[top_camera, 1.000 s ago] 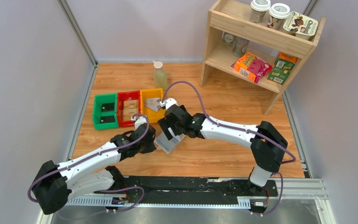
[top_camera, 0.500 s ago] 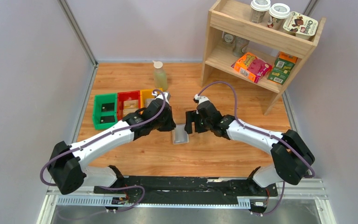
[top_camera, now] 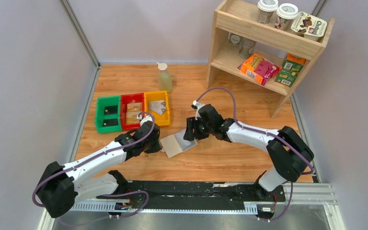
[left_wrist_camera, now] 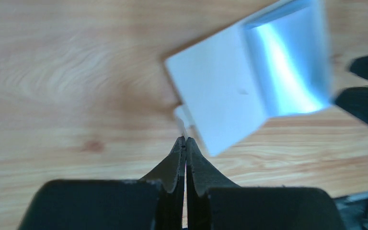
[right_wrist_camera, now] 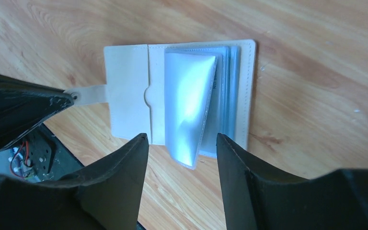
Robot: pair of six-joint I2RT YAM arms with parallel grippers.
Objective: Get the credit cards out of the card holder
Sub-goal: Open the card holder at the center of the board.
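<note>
Table [top_camera: 249, 160]: card holder [top_camera: 176, 143] open, tab [right_wrist_camera: 88, 93] pinched by left fingers [left_wrist_camera: 172, 165].

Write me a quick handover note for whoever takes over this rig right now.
Left hand: shut on the clasp tab of the card holder.
Right hand: open, above the holder, gripping nothing.
Holder: lies open on the table between the arms, with its clear sleeves fanned up.
Done: credit cards lie in the green bin, red bin and yellow bin.
Left: I cannot tell whether the sleeves hold more cards. Check them and pull out any that remain.
</note>
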